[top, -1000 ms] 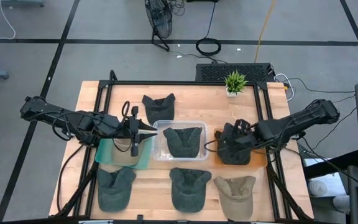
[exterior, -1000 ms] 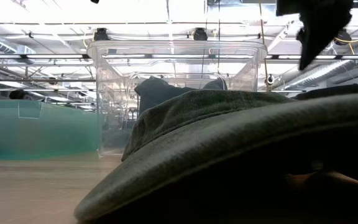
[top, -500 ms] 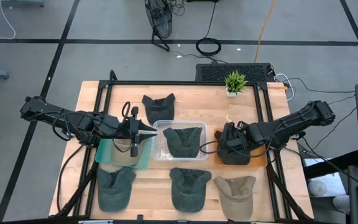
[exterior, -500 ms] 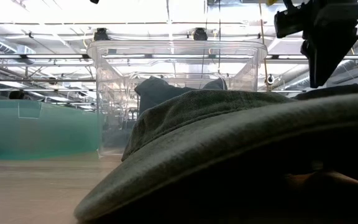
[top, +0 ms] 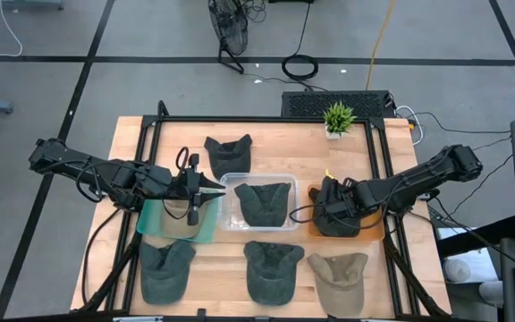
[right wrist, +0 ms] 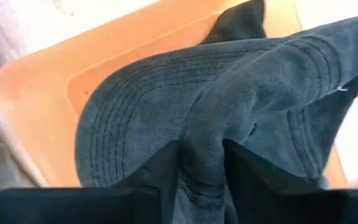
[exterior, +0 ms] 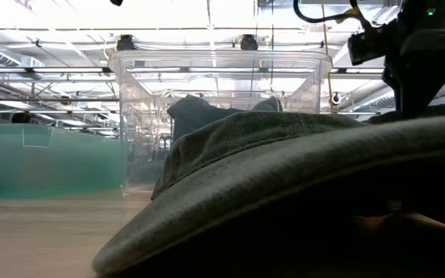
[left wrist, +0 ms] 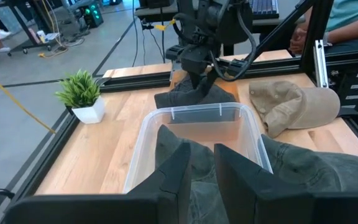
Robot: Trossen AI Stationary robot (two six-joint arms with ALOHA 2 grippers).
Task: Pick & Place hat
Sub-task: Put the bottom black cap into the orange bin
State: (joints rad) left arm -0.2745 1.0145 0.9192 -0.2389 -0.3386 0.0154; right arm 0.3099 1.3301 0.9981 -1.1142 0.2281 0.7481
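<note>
A dark hat [top: 340, 222] lies in an orange tray [top: 315, 194] on the table's right side. My right gripper [top: 327, 207] is down on it, shut on its cloth. In the right wrist view the hat [right wrist: 135, 106] fills the frame and its brim rests on the tray [right wrist: 36, 81]. My left gripper [top: 211, 186] hovers between a green tray [top: 155, 222] and a clear bin [top: 236, 221]. Its fingers [left wrist: 178, 174] stand a narrow gap apart with nothing between them. Another dark hat [top: 264, 200] lies in the bin. My right gripper [right wrist: 202, 158] pinches a raised fold of the dark hat's crown [right wrist: 207, 127] between its two fingers. It comes from above, pointing down. The hat still lies on the orange tray, its brim [right wrist: 110, 143] flat on the tray floor.
One dark hat [top: 229, 153] lies toward the far edge. Two dark hats [top: 164, 270] [top: 273, 270] and a tan hat [top: 338, 271] line the near edge. A potted plant [top: 338, 118] stands at the far right. A person sits beyond the table in the left wrist view.
My right gripper has come down onto the dark hat in the orange tray, shifting slightly toward the table's right. In the low view it dropped from the top of the picture to the hat. The left arm has kept still.
</note>
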